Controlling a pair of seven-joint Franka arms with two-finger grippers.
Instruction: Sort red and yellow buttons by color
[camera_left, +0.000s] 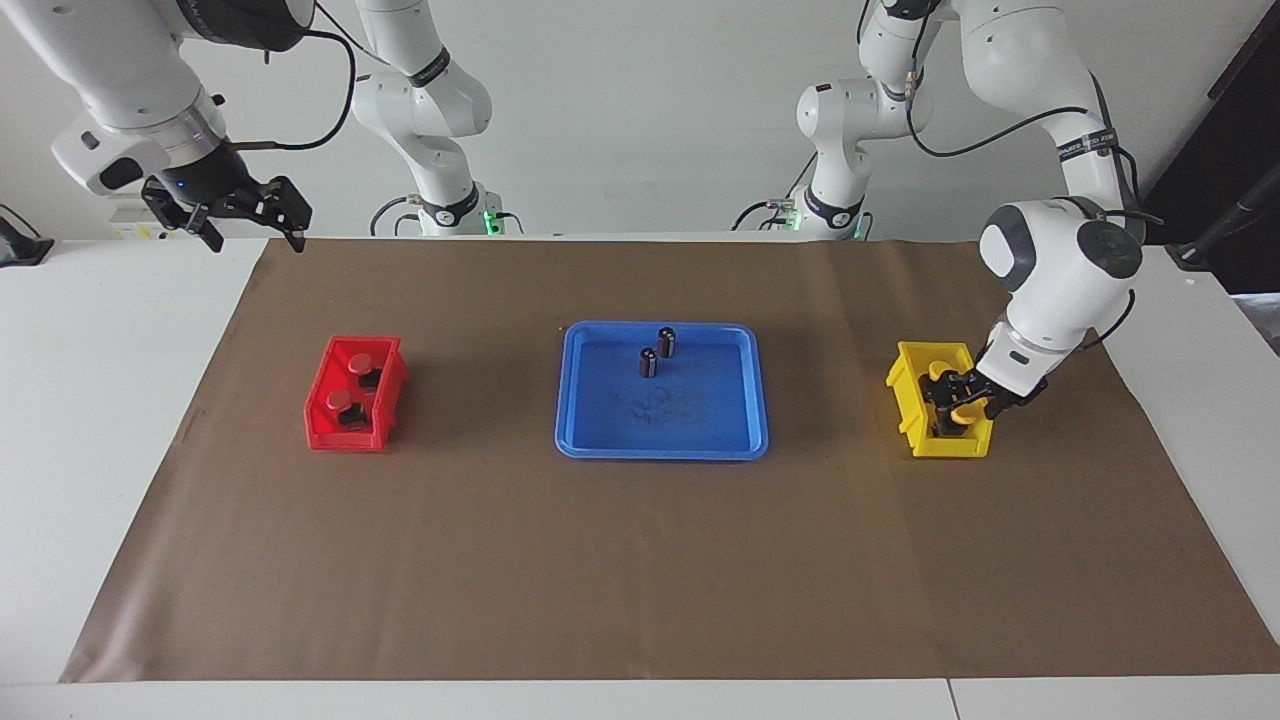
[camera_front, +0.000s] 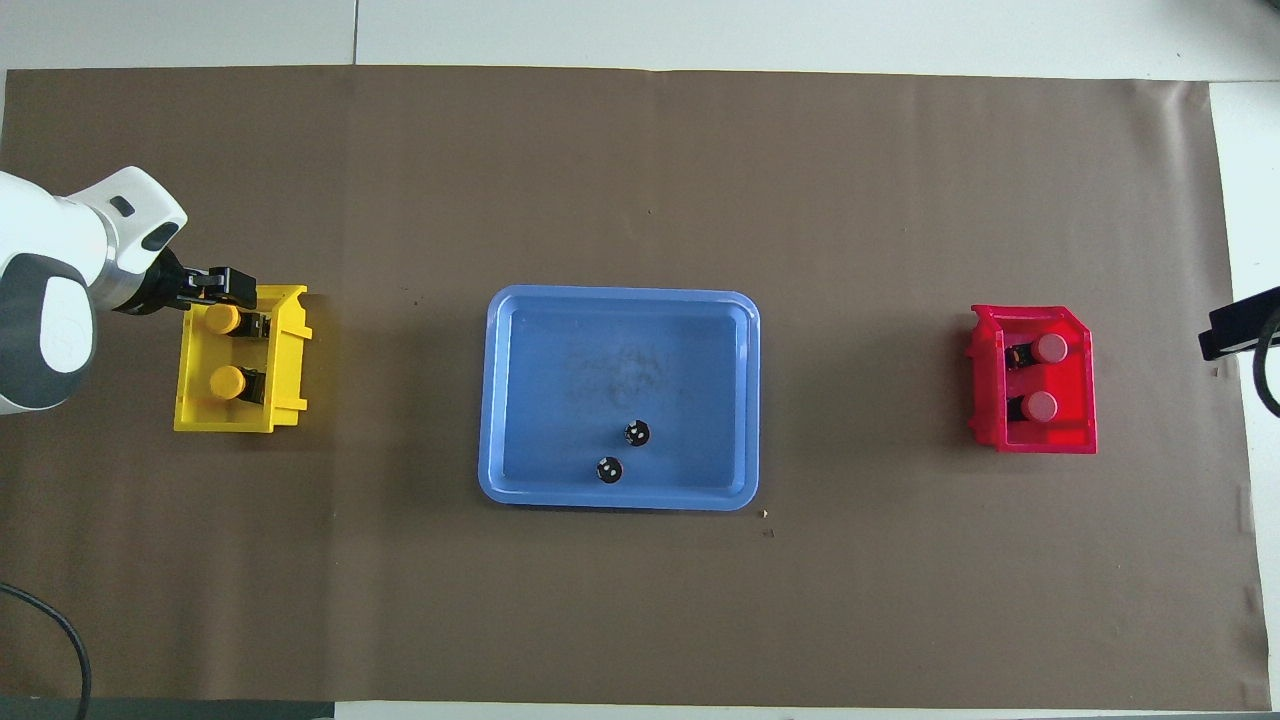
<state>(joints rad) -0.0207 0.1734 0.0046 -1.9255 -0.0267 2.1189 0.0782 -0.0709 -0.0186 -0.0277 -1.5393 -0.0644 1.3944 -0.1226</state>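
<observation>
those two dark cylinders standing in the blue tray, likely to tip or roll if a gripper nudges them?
Probably. The two dark cylinders stand upright on narrow ends and are taller than wide, so a sideways nudge may topple them. Being round, they would likely roll then, though the blue tray has a raised rim that should stop them.

Matt brown paper (camera_left: 640, 560) under a glossy plastic blue tray (camera_left: 590, 440) and bins.
</observation>
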